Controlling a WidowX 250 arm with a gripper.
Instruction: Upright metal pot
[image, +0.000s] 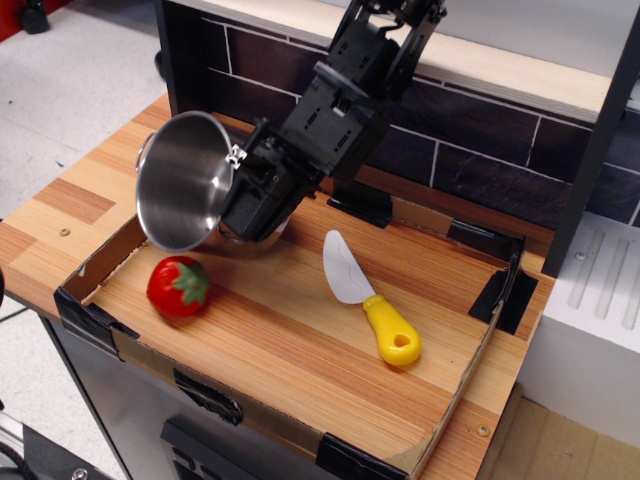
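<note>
Shiny silver metal pot (183, 184); black gripper (236, 198); red strawberry (176, 286) with green leaves; knife (368, 300) grey-bladed, yellow-handled; striped light-brown wooden board (290, 330); dark tiled wall (470, 160) with pale grout lines.

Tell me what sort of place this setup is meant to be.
Likely a mock kitchen counter in a lab: a wooden worktop with a dark tiled backsplash, a taped cardboard tray holding a toy strawberry and yellow-handled knife, and the end effector holding a tilted metal pot.

Strawberry (177, 286) left; yellow-handled knife (372, 303) right, well apart.
</note>
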